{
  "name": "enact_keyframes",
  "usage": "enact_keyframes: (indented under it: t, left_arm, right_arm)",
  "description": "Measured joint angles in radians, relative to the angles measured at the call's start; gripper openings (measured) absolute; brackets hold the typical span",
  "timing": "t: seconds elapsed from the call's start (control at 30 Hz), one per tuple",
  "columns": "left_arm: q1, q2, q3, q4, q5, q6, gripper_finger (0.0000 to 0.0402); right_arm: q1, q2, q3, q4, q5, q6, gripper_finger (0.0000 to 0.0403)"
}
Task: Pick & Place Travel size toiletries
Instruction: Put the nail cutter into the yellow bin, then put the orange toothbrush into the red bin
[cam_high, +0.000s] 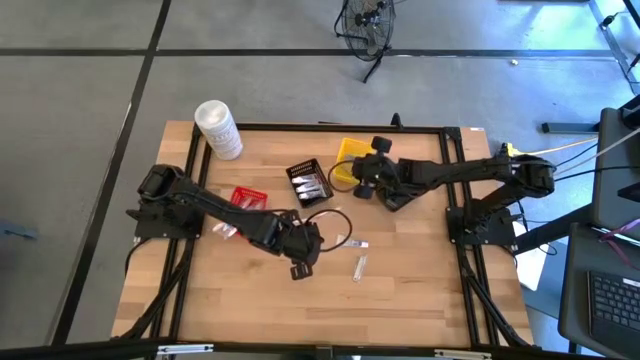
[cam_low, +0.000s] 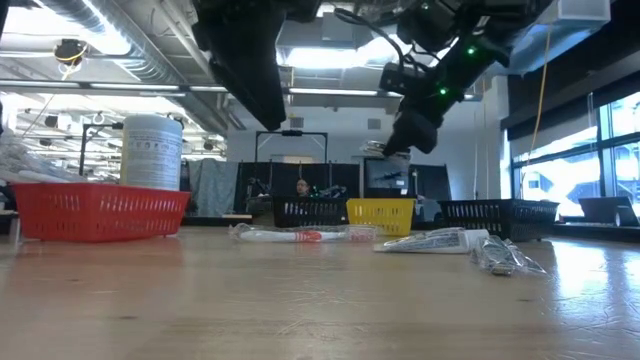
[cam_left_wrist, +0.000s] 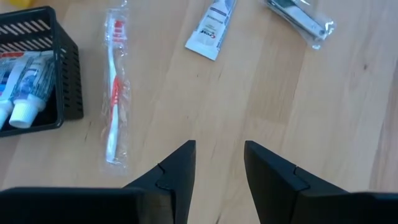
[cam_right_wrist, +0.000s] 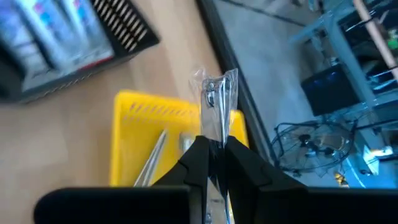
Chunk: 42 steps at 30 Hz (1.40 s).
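Observation:
My right gripper (cam_right_wrist: 212, 146) is shut on a clear packet with a silvery item (cam_right_wrist: 217, 99). It hovers over the yellow basket (cam_right_wrist: 168, 134), which holds a thin stick (cam_right_wrist: 152, 162). My left gripper (cam_left_wrist: 219, 155) is open above bare table at mid-table (cam_high: 303, 262). Ahead of it lie flat a wrapped red-and-white toothbrush (cam_left_wrist: 115, 93), a white tube (cam_left_wrist: 211, 28) and a clear-wrapped silvery item (cam_left_wrist: 298, 18). The black basket (cam_left_wrist: 37, 68) holds several white tubes. The red basket (cam_high: 248, 198) sits to its left. My right gripper pinches the clear packet between its two fingers by one end (cam_right_wrist: 214, 134). The rest of the packet sticks out past the fingertips. It is lifted clear, above the yellow basket (cam_low: 380, 213), as the low view shows (cam_low: 373, 148).
A large white tub (cam_high: 218, 128) stands at the table's far left corner. A dark cable loop (cam_high: 335, 222) on the left arm is held up in the air beside the left gripper. More small items lie near the red basket (cam_high: 225, 230). Bare wood stretches along the near edge (cam_high: 320, 310).

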<state>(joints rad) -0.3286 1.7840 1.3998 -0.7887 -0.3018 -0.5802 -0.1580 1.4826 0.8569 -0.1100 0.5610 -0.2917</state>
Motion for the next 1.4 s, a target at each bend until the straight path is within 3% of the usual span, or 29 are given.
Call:
enact_keyframes:
  t: [0.1, 0.23, 0.53, 0.77, 1.4]
  left_arm:
    - [-0.012, 0.000, 0.000, 0.000, -0.016, -0.037, 0.0132]
    - [-0.020, 0.000, 0.000, -0.001, -0.021, -0.093, 0.0134]
    - [-0.042, 0.000, 0.000, -0.001, -0.078, -0.158, 0.0134]
    - [-0.045, 0.000, 0.000, -0.001, -0.101, -0.158, 0.0132]
    - [-0.045, 0.000, 0.000, -0.001, -0.101, -0.097, 0.0133]
  right_arm:
    - [-0.037, 0.000, 0.000, 0.061, -0.038, -0.025, 0.0035]
    - [-0.111, 0.005, 0.000, 0.080, -0.193, -0.023, 0.0036]
    - [-0.247, 0.101, 0.000, 0.138, -0.419, -0.002, 0.0036]
    - [-0.276, 0.172, 0.000, 0.197, -0.423, -0.008, 0.0044]
    - [-0.257, 0.175, 0.000, 0.177, -0.423, 0.075, 0.0136]
